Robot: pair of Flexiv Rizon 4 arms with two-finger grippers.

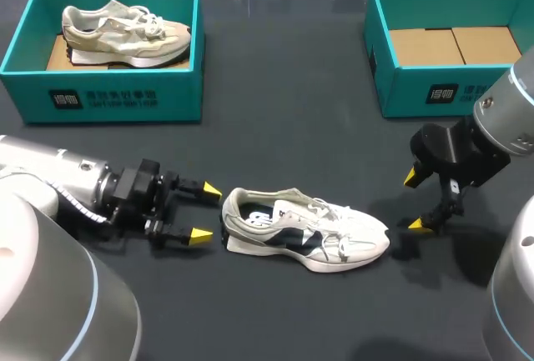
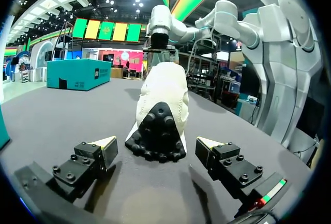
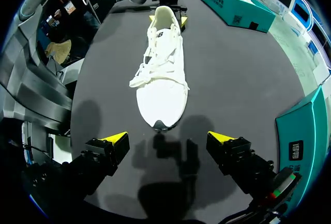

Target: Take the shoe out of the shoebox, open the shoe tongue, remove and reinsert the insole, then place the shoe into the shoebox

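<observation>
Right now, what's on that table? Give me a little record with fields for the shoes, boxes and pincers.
Shoe on table: white shoe, resting on its sole between both pincers, touched by neither
Left pincer: open, just behind the heel
Right pincer: open, just off the toe
Left box: holds a beige shoe
Right box: no shoe inside

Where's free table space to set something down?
Bare table between the left shoebox and right shoebox, down to the white shoe. Also the strip nearer the robot than the shoe. Right shoebox is empty inside. Crowded: the shoe's heel at the open left gripper, toe at the open right gripper.
</observation>
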